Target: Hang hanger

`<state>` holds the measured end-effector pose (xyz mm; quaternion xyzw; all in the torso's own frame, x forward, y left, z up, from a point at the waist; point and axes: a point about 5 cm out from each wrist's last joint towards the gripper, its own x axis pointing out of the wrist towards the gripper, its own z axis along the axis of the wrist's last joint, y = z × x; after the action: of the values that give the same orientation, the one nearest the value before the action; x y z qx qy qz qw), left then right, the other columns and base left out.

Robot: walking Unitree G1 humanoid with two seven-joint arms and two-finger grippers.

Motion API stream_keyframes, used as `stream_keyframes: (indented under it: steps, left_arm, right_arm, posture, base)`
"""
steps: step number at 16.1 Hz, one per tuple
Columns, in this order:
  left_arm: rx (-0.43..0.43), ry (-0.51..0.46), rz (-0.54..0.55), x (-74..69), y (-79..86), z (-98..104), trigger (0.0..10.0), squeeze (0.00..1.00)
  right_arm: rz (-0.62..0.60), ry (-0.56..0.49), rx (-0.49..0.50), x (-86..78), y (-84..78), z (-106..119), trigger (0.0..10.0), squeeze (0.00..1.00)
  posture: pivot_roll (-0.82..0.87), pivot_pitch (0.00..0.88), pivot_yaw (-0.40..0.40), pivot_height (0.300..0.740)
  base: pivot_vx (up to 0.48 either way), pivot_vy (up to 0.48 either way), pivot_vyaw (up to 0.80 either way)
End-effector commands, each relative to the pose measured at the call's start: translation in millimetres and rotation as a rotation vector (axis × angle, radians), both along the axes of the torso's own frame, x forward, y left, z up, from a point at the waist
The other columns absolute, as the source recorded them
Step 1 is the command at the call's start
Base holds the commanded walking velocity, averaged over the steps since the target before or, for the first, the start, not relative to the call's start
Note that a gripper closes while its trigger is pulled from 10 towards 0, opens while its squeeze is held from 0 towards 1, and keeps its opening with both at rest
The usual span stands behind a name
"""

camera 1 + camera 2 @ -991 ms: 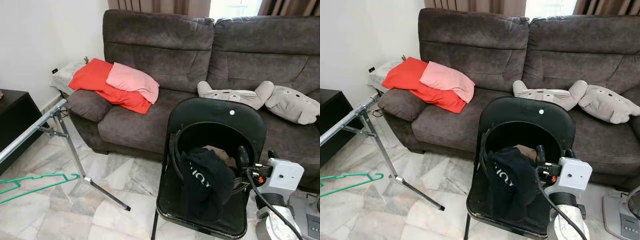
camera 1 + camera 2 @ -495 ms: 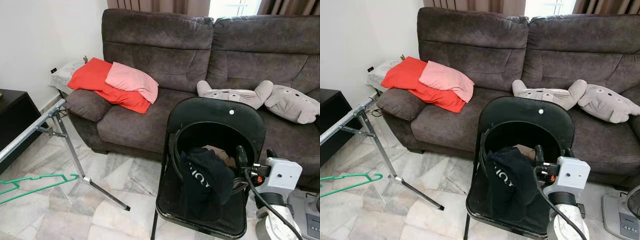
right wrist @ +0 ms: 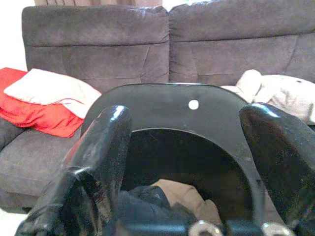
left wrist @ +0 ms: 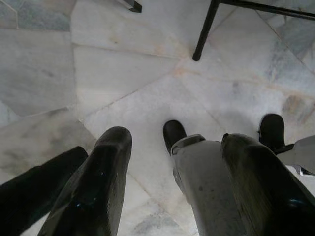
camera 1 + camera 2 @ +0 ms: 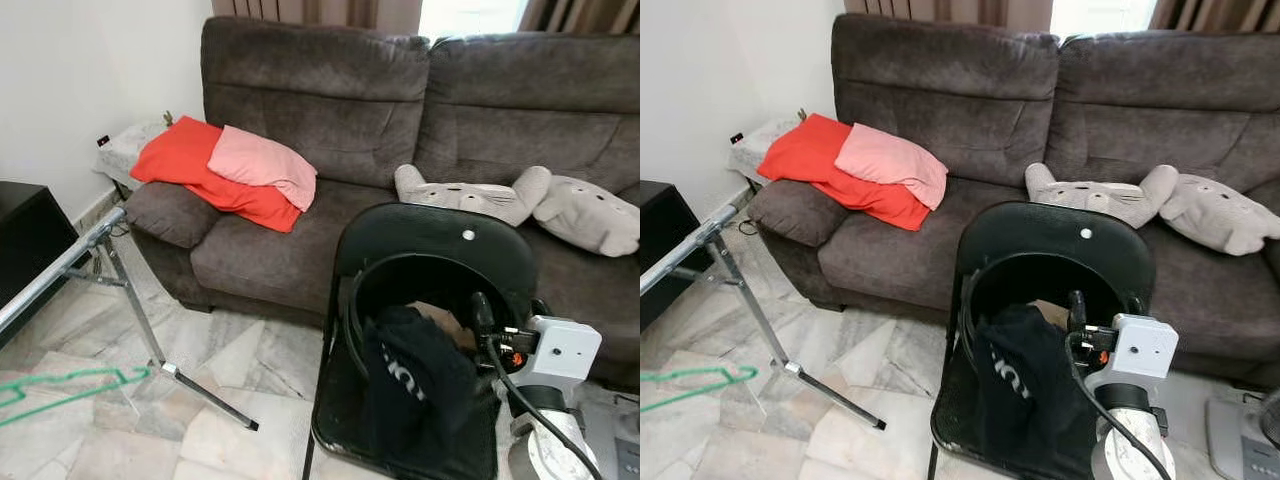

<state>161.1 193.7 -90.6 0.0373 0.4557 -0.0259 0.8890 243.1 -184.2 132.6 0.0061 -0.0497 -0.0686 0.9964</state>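
A green hanger (image 5: pixel 70 385) hangs blurred at the lower left, below the slanted metal rail (image 5: pixel 60 275) of a rack. On the black folding chair (image 5: pixel 440 235) lies a dark garment with white lettering (image 5: pixel 415 375), with the rim of a round black bin (image 5: pixel 349 312) curving around it. My right gripper (image 5: pixel 508 315) is at the chair's right side, above the seat, open with nothing between its fingers (image 3: pixel 106 147). The left gripper (image 4: pixel 172 162) hangs open over the marble floor, above my own feet.
A grey sofa (image 5: pixel 330 110) stands behind the chair, with red and pink cushions (image 5: pixel 235 170) and two grey plush toys (image 5: pixel 520 195). The rack's leg (image 5: pixel 200 395) crosses the floor left of the chair. A dark cabinet (image 5: pixel 25 240) stands by the left wall.
The camera has shifted slightly and the lower part of the picture is now blurred. My right gripper keeps the same place beside the chair, still open.
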Motion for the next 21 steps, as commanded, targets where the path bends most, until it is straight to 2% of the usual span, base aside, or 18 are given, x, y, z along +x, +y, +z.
stream_keyframes:
  steps: [1, 6, 10, 14, 15, 17, 18, 19, 21]
  left_arm:
    - [0.009, 0.026, -0.011, -5.2, 3.4, -1.9, 10.0, 0.00]
    - [0.009, 0.027, -0.018, -5.7, 3.2, -2.1, 10.0, 0.00]
    - [0.019, 0.027, -0.019, -5.8, 4.1, -2.0, 10.0, 0.00]
    - [0.025, 0.029, -0.023, -5.2, 5.0, -1.8, 10.0, 0.00]
    - [0.026, 0.030, -0.023, -5.1, 5.1, -1.8, 10.0, 0.00]
    - [0.027, 0.032, -0.025, -4.8, 5.3, -1.7, 10.0, 0.00]
    - [0.027, 0.032, -0.026, -4.7, 5.3, -1.6, 10.0, 0.00]
    - [0.031, 0.038, -0.031, -4.4, 6.3, -1.5, 10.0, 0.00]
    - [0.033, 0.041, -0.036, -4.2, 7.2, -1.4, 10.0, 0.00]
  right_arm:
    - [0.010, 0.006, 0.003, 1.7, 3.9, -2.1, 10.0, 0.00]
    - [0.006, 0.012, 0.008, 2.1, 4.4, -4.1, 10.0, 0.00]
    - [-0.001, 0.017, 0.008, 1.7, 4.2, -5.9, 10.0, 0.00]
    - [-0.032, 0.023, -0.046, -3.9, -7.5, -5.7, 10.0, 0.00]
    - [-0.039, 0.025, -0.101, -6.3, -13.5, -4.3, 10.0, 0.00]
    - [-0.059, 0.075, -0.367, -15.4, -38.1, -1.7, 10.0, 0.00]
    - [-0.065, 0.098, -0.460, -18.4, -46.5, -1.1, 10.0, 0.00]
    - [-0.085, 0.201, -0.784, -33.2, -86.0, 1.0, 10.0, 0.00]
    - [-0.030, 0.216, -0.879, -34.3, -92.4, 2.1, 10.0, 0.00]
  posture:
    - [-0.06, 0.046, 0.024, 0.740]
    - [-0.06, 0.039, 0.024, 0.740]
    - [-0.06, 0.042, 0.023, 0.740]
    - [-0.06, 0.052, 0.023, 0.740]
    - [-0.07, 0.054, 0.022, 0.740]
    - [-0.07, 0.062, 0.023, 0.740]
    - [-0.07, 0.063, 0.023, 0.740]
    - [-0.09, 0.071, 0.026, 0.740]
    - [-0.09, 0.075, 0.029, 0.740]
  base:
    - [0.319, 0.000, 0.00]
    - [0.319, 0.000, 0.00]
    - [0.000, 0.000, 0.00]
    - [0.000, 0.000, 0.00]
    - [0.000, 0.000, 0.00]
    - [0.000, 0.000, 0.00]
    - [0.000, 0.000, 0.00]
    - [0.000, 0.000, 0.00]
    - [0.000, 0.000, 0.00]
